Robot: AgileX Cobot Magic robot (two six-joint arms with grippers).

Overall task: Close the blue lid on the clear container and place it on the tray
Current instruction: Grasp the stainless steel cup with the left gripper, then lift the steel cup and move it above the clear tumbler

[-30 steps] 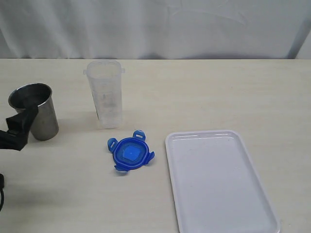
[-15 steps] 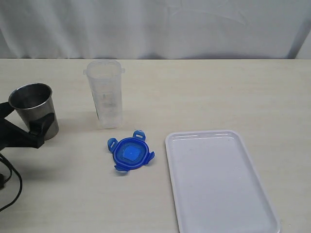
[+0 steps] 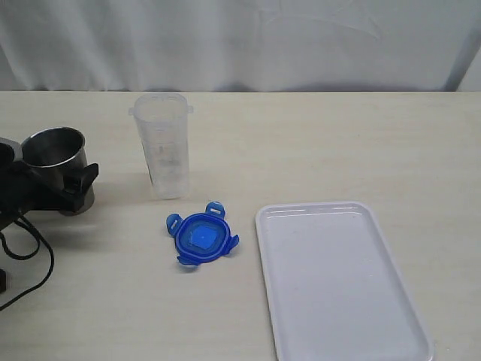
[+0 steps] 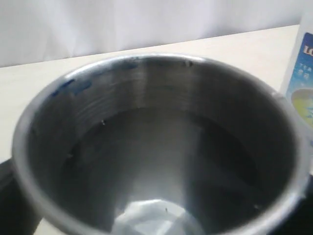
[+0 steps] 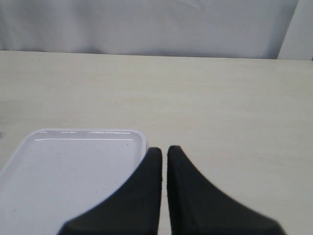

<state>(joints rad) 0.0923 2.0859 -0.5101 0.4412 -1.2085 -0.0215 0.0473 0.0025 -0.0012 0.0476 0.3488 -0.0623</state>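
One arm seems off target: our left gripper [image 3: 51, 169], spread wide, brackets the cup [image 3: 54, 149] at the left edge of the table [image 3: 98, 308], and is about to close on it; right gripper [image 5: 164, 156] closed, empty.

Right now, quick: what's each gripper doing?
Left gripper: open, jaws either side of the steel cup; cannot tell if they touch it.
Right gripper: shut, holding nothing.
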